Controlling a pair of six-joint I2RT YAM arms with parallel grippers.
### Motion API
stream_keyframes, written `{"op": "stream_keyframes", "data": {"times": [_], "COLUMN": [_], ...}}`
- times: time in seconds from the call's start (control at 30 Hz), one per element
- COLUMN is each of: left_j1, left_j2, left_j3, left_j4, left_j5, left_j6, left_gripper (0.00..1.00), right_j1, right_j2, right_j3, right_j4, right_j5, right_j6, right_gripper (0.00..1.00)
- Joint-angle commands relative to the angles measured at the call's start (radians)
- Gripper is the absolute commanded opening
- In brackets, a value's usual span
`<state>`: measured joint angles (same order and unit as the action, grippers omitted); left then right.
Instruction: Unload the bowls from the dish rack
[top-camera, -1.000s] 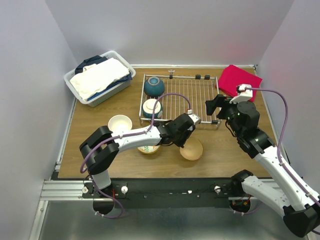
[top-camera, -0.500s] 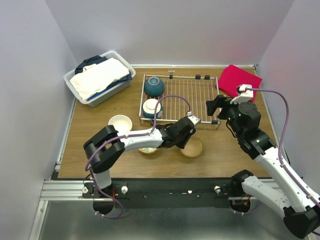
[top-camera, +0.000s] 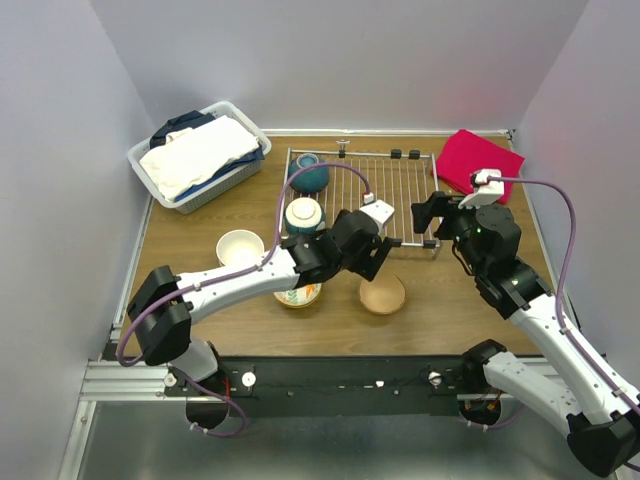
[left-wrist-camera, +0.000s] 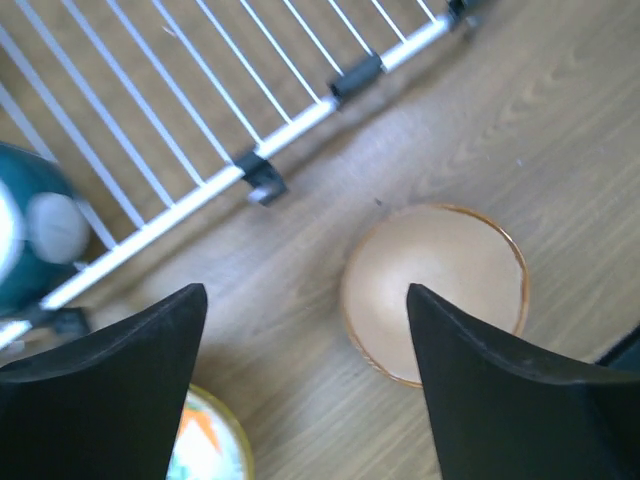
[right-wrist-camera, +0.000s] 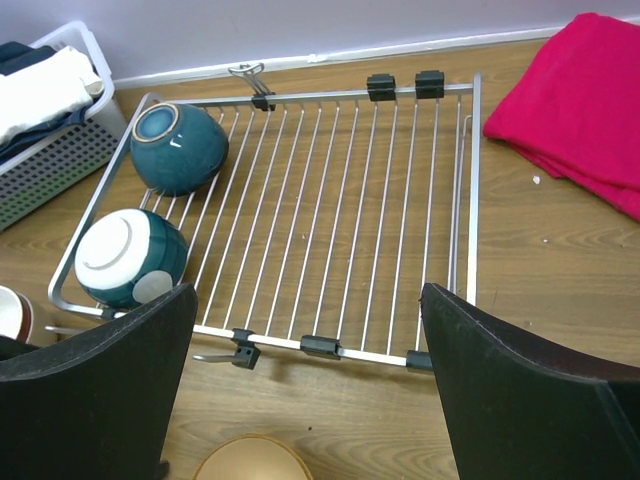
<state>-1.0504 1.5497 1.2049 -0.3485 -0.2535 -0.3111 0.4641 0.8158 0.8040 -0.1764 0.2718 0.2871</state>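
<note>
Left claw (left-wrist-camera: 303, 300), fingers apart and empty, hangs over the beige bowl (left-wrist-camera: 435, 290) on the table (top-camera: 430, 310) just outside the dish rack (right-wrist-camera: 472, 200), while the right claw (right-wrist-camera: 308, 300), likewise apart, hovers at its near rail, a far teal bowl (right-wrist-camera: 178, 148) and a near teal bowl (right-wrist-camera: 130, 258) lying at its left end, a red cloth (top-camera: 480, 160) beyond its right.

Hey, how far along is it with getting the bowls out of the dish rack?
Done: three bowls sit on the wooden table, a beige ceramic bowl, a cream bowl and an orange-green floral bowl. In hand: nothing; the left gripper and right gripper are open and empty. Left: two teal bowls in the silver wire dish rack.
</note>
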Motion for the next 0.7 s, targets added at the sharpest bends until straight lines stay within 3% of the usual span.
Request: {"op": "stream_keyframes", "data": {"times": [0.0, 0.3, 0.67], "left_j1": [0.055, 0.211, 0.296], "left_j2": [-0.037, 0.035, 0.202], "left_j3": [0.099, 0.205, 0.335], "left_j4": [-0.144, -0.277, -0.329], "left_j5": [-0.171, -0.236, -0.259], "left_j6": [0.102, 0.168, 0.178], "left_gripper": [0.96, 0.99, 0.99], "right_j1": [0.004, 0.004, 0.004], "right_j2": [-0.012, -0.004, 0.009], "right_j3": [-0.022, -0.022, -0.032], "right_j4": [0.02, -0.009, -0.021], "right_j5": [-0.013, 0.001, -0.046], "right_j6": [0.011, 0.012, 0.02], "right_gripper": [1.0, 1.0, 1.0]}}
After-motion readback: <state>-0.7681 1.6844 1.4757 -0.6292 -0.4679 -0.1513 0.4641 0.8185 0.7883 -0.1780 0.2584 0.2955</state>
